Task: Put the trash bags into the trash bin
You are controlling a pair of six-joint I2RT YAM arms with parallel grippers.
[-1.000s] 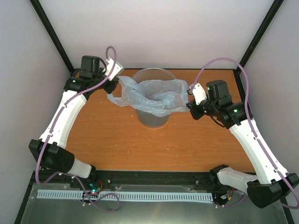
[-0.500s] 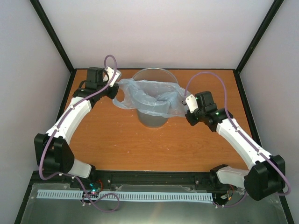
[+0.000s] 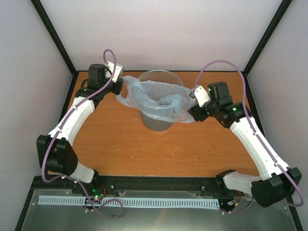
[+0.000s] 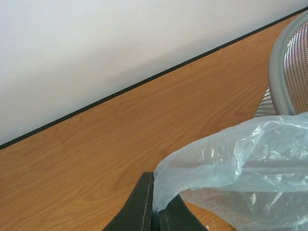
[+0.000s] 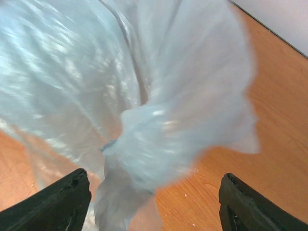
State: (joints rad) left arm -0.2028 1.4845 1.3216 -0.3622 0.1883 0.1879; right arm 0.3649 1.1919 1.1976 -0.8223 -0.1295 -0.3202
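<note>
We see the trash bag (image 3: pixel 159 98) sagging into the trash bin (image 3: pixel 156 124); the left gripper (image 4: pixel 155 195) pinches its edge, while the right gripper (image 3: pixel 193 111) has just let go, jaws wide.

The white-shelled left arm (image 3: pixel 72 114) and white-shelled right arm (image 3: pixel 257 144) are showing chunky black joint housings (image 3: pixel 57 156). A thin purple cable (image 3: pixel 224 61) is looping off each wrist, and small green lights (image 3: pixel 234 109) are glowing on the black blocks.

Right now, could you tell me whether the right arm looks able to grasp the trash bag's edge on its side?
Probably yes: the right gripper is open beside the trash bin, and the trash bag hangs bunched directly between its fingers, with nothing else in the way.
</note>
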